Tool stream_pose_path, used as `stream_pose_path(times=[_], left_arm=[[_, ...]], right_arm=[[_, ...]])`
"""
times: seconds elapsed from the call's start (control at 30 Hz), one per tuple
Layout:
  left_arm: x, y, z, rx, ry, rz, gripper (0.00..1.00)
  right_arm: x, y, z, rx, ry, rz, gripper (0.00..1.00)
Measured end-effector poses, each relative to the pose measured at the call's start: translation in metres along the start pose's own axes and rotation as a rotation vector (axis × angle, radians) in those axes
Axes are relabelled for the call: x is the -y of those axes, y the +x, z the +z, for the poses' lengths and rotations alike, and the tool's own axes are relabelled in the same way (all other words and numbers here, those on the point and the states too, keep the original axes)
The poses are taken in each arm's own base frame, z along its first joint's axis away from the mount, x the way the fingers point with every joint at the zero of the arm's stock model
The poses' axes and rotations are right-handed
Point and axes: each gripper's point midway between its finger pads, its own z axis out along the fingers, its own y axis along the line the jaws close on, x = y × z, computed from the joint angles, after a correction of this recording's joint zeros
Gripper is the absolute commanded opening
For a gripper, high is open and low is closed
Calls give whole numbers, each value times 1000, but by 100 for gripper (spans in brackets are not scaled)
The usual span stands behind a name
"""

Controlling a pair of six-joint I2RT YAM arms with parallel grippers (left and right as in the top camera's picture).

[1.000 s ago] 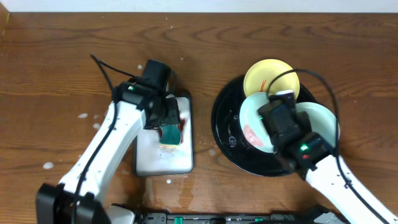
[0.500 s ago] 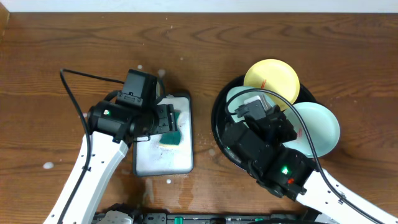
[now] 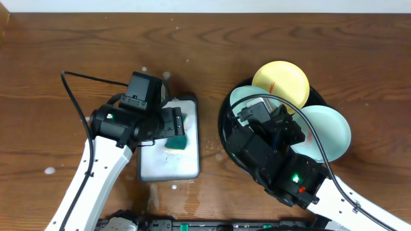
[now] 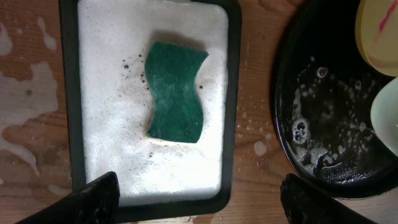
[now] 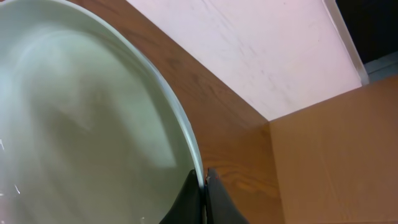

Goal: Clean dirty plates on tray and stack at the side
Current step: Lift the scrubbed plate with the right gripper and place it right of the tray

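The black tray [image 3: 232,146] holds a yellow plate [image 3: 280,80] with a red smear at the back and a mint plate [image 3: 327,128] at the right. My right gripper [image 3: 255,110] is shut on the rim of the other mint plate [image 3: 239,97], held tilted over the tray's left; the wrist view shows the rim [image 5: 180,118] pinched between the fingers [image 5: 204,180]. My left gripper [image 3: 174,123] is open and empty above the white tray; its fingertips [image 4: 202,196] frame that tray's near edge.
A green sponge [image 4: 175,90] lies in foam on the rectangular white tray [image 3: 160,168] left of the black tray [image 4: 323,124]. Foam and water spots mark the wood around it. The yellow plate [image 4: 379,31] shows at the left wrist view's right edge.
My left gripper has come off the sponge and risen. My right gripper has swung left with the mint plate and tipped it up.
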Motion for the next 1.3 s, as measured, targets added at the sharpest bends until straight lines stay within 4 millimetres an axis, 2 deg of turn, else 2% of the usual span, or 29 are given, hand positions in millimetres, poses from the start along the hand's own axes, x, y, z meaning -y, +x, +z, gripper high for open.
stream_pose_path(times=[1.3], left_arm=[[0,0,0,0,0,0,84]], right_arm=[[0,1,0,-2,1,-37,1]])
